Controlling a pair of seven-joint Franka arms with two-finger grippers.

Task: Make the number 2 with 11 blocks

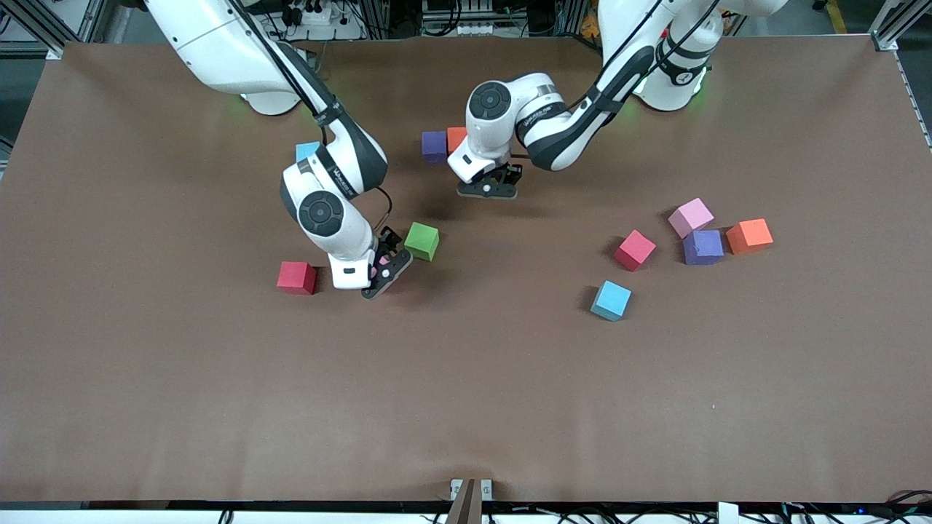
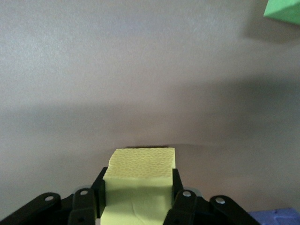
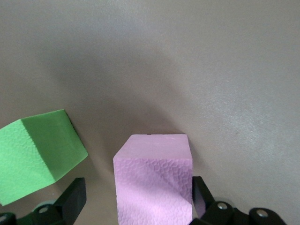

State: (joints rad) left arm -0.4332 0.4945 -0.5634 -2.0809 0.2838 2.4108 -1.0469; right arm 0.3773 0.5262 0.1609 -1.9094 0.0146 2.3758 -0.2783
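My left gripper (image 1: 489,188) (image 2: 138,180) is shut on a yellow block (image 2: 140,183), low over the table beside a purple block (image 1: 434,145) (image 2: 276,216) and an orange-red block (image 1: 456,138). My right gripper (image 1: 382,269) (image 3: 137,194) is open around a pink block (image 3: 154,178) (image 1: 381,260) standing on the table. A green block (image 1: 422,241) (image 3: 40,154) sits right beside it and a red block (image 1: 296,277) lies toward the right arm's end. The blocks lie scattered, and no number 2 shows.
Toward the left arm's end lie a pink block (image 1: 690,217), a purple block (image 1: 703,247), an orange block (image 1: 749,236), a red block (image 1: 635,249) and a blue block (image 1: 611,300). Another blue block (image 1: 308,151) peeks out from under the right arm.
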